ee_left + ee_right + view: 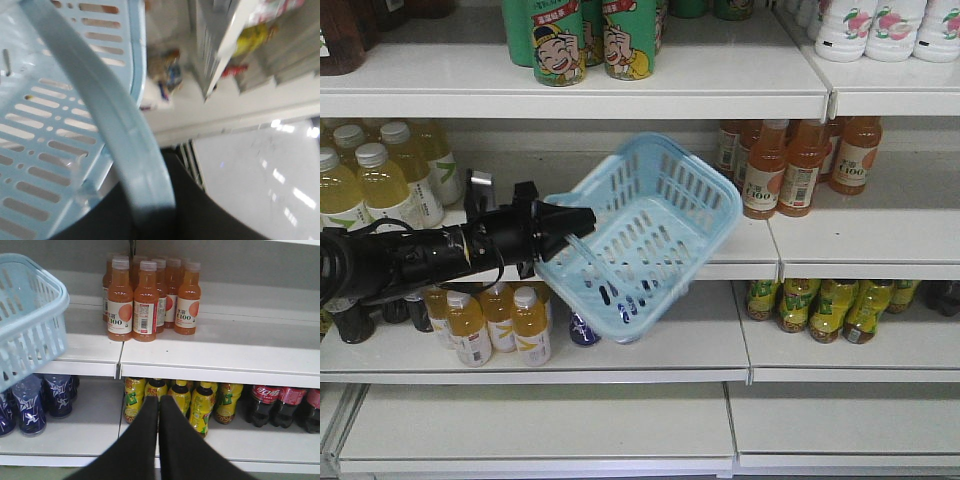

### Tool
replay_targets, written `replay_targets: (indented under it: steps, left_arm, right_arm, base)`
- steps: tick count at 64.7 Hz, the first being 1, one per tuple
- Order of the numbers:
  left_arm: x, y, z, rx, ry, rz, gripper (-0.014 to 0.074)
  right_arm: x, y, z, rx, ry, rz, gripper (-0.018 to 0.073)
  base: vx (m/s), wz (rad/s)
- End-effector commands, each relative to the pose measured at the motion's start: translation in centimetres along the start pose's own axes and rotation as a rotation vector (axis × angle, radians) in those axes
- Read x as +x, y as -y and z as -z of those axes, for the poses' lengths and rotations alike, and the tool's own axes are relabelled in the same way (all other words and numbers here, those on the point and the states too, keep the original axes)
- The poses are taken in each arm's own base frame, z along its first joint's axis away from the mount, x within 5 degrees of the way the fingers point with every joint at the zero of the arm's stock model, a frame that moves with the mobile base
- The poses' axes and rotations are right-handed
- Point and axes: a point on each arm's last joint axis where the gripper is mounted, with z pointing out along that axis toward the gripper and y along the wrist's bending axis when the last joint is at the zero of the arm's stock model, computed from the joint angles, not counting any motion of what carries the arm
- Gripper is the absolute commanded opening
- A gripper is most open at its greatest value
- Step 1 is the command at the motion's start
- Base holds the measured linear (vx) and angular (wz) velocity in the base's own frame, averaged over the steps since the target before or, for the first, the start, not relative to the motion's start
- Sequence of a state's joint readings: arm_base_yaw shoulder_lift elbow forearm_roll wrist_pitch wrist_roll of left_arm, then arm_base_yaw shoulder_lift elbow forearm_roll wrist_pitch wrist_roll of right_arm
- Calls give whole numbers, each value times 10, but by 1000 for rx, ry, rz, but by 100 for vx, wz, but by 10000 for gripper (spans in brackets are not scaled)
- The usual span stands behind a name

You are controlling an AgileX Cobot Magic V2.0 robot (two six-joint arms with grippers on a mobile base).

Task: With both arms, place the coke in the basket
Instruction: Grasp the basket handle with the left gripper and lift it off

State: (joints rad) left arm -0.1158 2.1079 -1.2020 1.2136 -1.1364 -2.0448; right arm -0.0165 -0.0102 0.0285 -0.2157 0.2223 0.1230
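The pale blue slotted basket (pixel 655 230) hung tilted before the shelves (pixel 570 95), interior showing, a corner dipping toward six o'clock, its hoop handle (pixel 115 125) clamped at nine o'clock in the left pincer (pixel 578 224).

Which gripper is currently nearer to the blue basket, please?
Left. The left gripper clasps the basket and holds it tilted; the right gripper, shut, sits apart, with the basket up to its left.
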Motion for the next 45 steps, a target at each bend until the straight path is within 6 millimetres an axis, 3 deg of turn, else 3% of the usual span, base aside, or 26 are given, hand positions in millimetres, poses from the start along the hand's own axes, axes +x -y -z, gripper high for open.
replay_targets:
  steps: [1, 15, 27, 37, 45]
  left_arm:
    - [30, 78, 0, 230, -264, -164, -8]
    - [81, 167, -3, 331, -408, -388, -8]
    - [121, 237, 17, 457, -444, -547, -8]
    - [144, 277, 41, 534, -444, -650, -8]
    - [153, 293, 54, 567, -434, -697, -8]
  right_arm:
    - [-5, -1, 1, -4, 82, 19, -5]
    - [-5, -1, 1, -4, 82, 19, -5]
    - [-5, -1, 1, -4, 82, 19, -5]
    - [-5, -1, 1, -4, 82, 19, -5]
    - [-5, -1, 1, -4, 82, 19, -5]
  base:
    - [0, 0]
    - [0, 0]
    - [0, 0]
    - [0, 0]
    - [0, 0]
